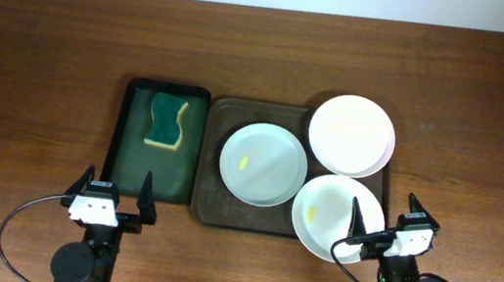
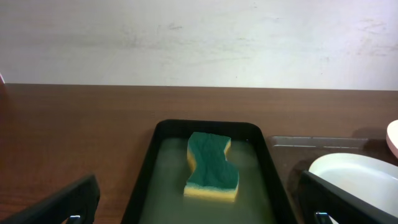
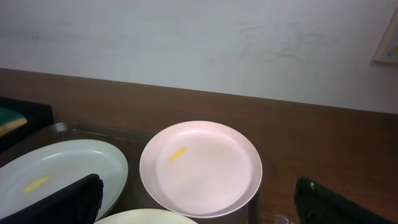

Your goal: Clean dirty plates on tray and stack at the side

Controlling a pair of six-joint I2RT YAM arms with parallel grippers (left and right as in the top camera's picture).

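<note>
Three white plates lie on the dark brown tray (image 1: 214, 160): a left plate (image 1: 262, 164) with a yellow smear, a far right plate (image 1: 351, 134), and a near right plate (image 1: 331, 214) with a yellow smear that overhangs the tray's front rim. In the right wrist view the far plate (image 3: 200, 168) shows a small yellow smear and the left plate (image 3: 59, 174) another. My right gripper (image 1: 385, 219) is open and empty, over the near right plate's right edge. My left gripper (image 1: 114, 193) is open and empty, at the front end of the green tray.
A narrow dark green tray with a black rim (image 1: 127, 133) lies left of the brown tray and holds a green and yellow sponge (image 1: 167, 121), which also shows in the left wrist view (image 2: 213, 167). Bare wooden table surrounds both trays.
</note>
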